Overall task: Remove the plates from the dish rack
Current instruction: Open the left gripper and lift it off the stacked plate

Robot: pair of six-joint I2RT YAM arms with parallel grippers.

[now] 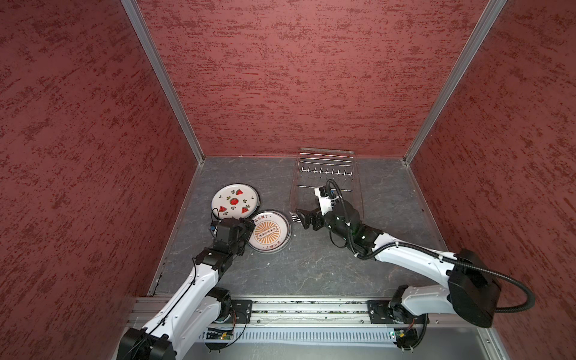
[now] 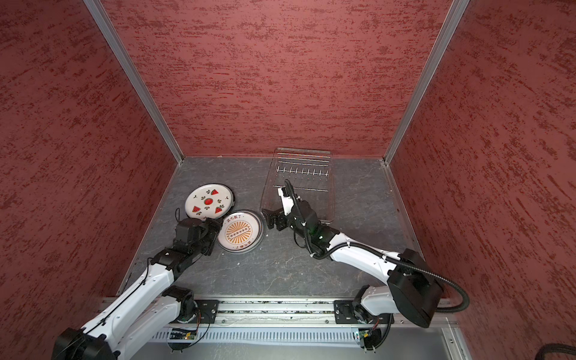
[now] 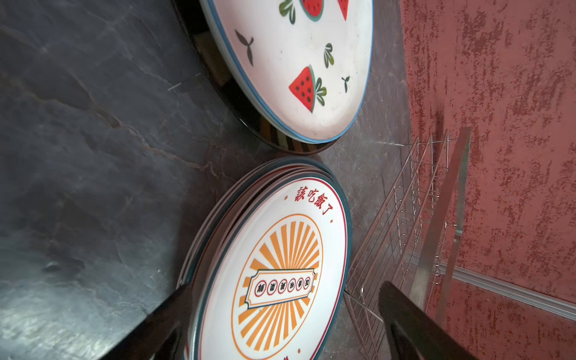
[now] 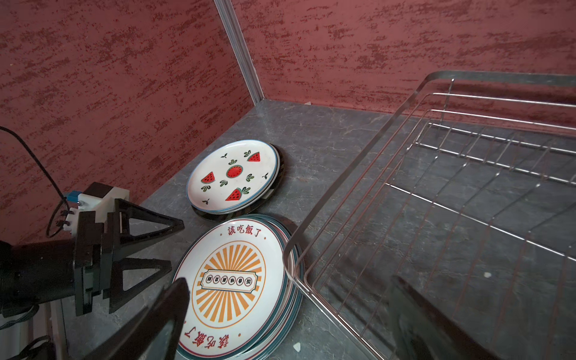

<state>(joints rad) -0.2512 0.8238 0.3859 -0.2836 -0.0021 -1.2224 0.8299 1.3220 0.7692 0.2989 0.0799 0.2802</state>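
fingers, left: your left fingers (image 4: 177, 225) stand wide apart at the near rim of the sunburst stack (image 1: 270, 233), one above the rim and one low by the tabletop (image 1: 296, 268). nothing is pinched between them.
fingers, right: your right fingers (image 4: 168, 311) are spread wide and empty, hanging by the near corner of the dish rack (image 1: 330, 174), just beside the same stack.
step in hand: i judge this to be the let-go of the top sunburst plate. draw the left fingers straight back toward you and level, so the low one does not hook a rim and the high one does not scrape the print. lift only once you are clear of the rim.
sunburst stack: several plates lie flat on the tabletop, rims slightly offset, touching or nearly touching the rack's near corner. a nudge could slide them.
watermelon stack (image 1: 234, 201): this lies flat just beyond, with a dark-rimmed plate under it. keep your left elbow away from it.
dish rack: it sits just right of centre against the back wall. no plate shows on its prongs, so the unloading looks done. raise the right fingers clear of the wire before you swing them.
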